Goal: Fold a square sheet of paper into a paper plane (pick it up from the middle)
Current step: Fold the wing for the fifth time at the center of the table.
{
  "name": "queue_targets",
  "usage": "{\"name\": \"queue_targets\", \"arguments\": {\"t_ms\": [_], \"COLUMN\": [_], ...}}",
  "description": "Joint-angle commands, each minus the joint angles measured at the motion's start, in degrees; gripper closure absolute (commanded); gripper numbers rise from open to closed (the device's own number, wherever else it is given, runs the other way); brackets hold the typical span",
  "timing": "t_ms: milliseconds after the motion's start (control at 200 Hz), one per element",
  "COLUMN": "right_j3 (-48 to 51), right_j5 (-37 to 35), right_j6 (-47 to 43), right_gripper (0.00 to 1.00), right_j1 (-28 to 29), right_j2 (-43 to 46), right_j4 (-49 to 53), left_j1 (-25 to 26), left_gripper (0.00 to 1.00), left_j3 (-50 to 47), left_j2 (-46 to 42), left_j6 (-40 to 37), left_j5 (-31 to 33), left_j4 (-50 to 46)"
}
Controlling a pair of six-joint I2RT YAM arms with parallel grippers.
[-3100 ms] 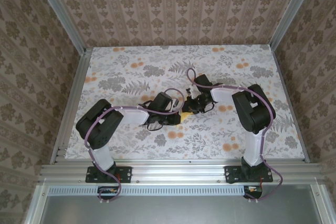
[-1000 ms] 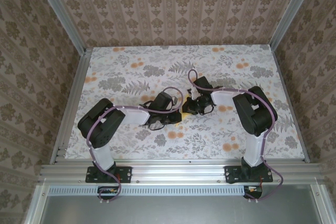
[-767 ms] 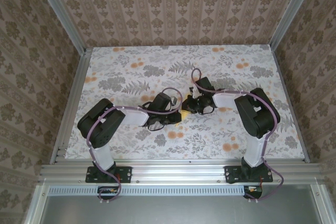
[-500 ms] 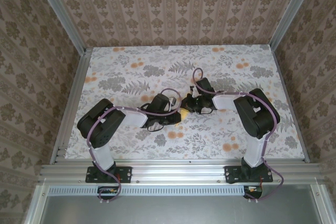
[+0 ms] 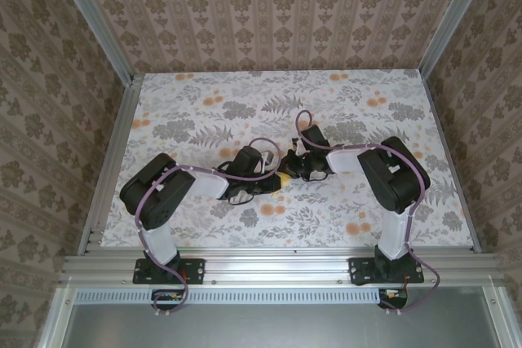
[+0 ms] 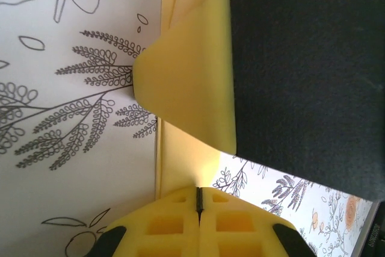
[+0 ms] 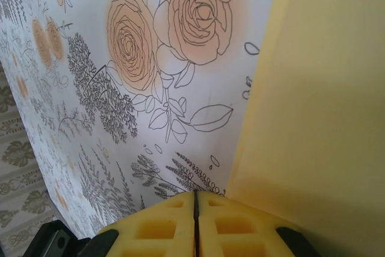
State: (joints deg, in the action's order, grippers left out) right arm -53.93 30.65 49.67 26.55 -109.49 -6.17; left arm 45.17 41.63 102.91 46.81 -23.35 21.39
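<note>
The paper (image 5: 282, 178) lies mid-table (image 5: 188, 112) between left hand (image 5: 272, 182) and right hand (image 5: 293, 170).

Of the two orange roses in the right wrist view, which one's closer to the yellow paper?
The upper-right rose, nearly at the edge of the yellow paper; the other rose lies beyond it, farther left.
</note>
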Motion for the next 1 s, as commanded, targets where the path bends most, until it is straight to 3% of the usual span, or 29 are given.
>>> {"name": "queue_targets", "arguments": {"t_ms": [0, 515, 995], "right_j3": [0.23, -11.54, -22.66], "right_j5": [-1.76, -1.56, -6.16], "right_j6": [-1.67, -11.32, -15.5], "right_gripper": [0.9, 0.89, 0.89], "right_j1": [-1.16, -8.88, -11.44], "right_j2": [-2.93, -9.16, -12.72], "right_j4": [2.55, 9.17, 15.74], "left_j1": [-0.96, 0.07, 0.25], "left_gripper": [1.0, 1.0, 1.0], "left_j3": [-2.14, -1.55, -1.65], "left_j2": [2.56, 2.56, 2.82], "left_j6": [-0.14, -5.12, -5.32], "left_j5": [2.63, 0.24, 0.37], "left_j4": [-6.8, -13.33, -13.55]}}
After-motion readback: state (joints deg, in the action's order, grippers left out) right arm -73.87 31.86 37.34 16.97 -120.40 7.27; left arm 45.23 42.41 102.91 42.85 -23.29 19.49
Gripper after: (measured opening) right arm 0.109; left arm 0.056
